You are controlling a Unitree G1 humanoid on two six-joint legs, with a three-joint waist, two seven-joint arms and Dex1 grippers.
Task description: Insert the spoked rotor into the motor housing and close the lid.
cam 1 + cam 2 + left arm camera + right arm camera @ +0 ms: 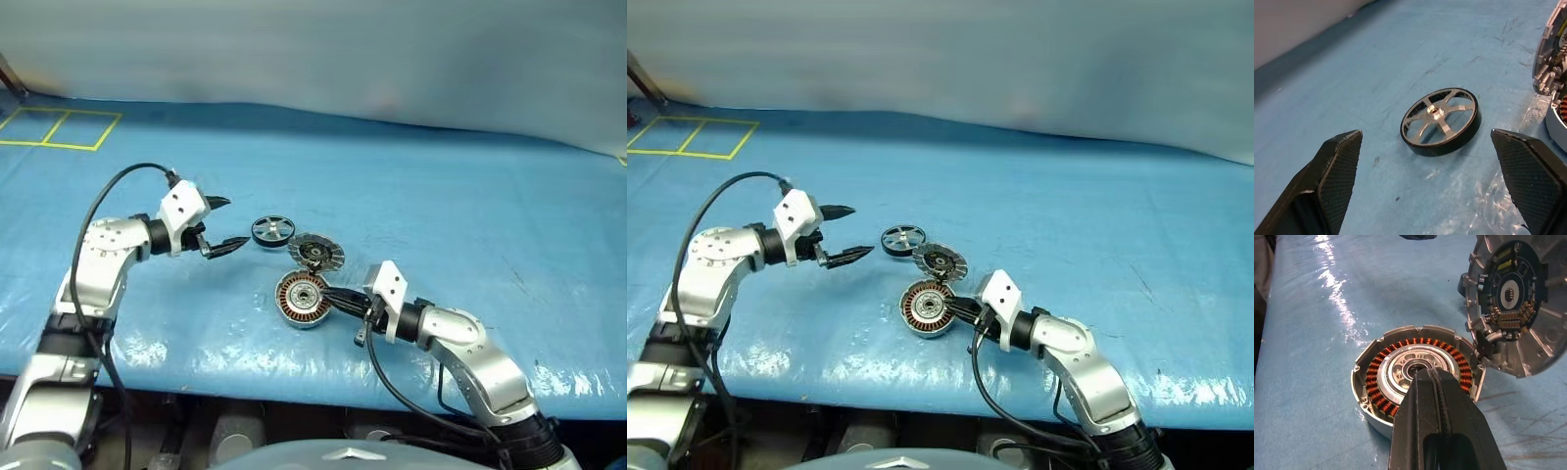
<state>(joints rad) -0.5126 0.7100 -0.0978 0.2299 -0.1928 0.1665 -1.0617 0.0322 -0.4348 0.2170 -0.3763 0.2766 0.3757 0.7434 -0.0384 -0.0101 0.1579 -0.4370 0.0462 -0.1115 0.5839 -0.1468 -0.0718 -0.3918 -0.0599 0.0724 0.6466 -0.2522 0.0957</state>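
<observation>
Two pincers show on our blue desk (441,196). Our left pincer (221,224) is wide open, holding nothing, just beside the spoked rotor (272,230). Our right pincer (333,297) is shut, its tip over the motor housing (302,300). Its lid (316,253) tilts open between rotor and housing.

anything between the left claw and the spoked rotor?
Nothing: only bare blue table cover lies between the open left claw and the spoked rotor, as the left wrist view shows.
</observation>
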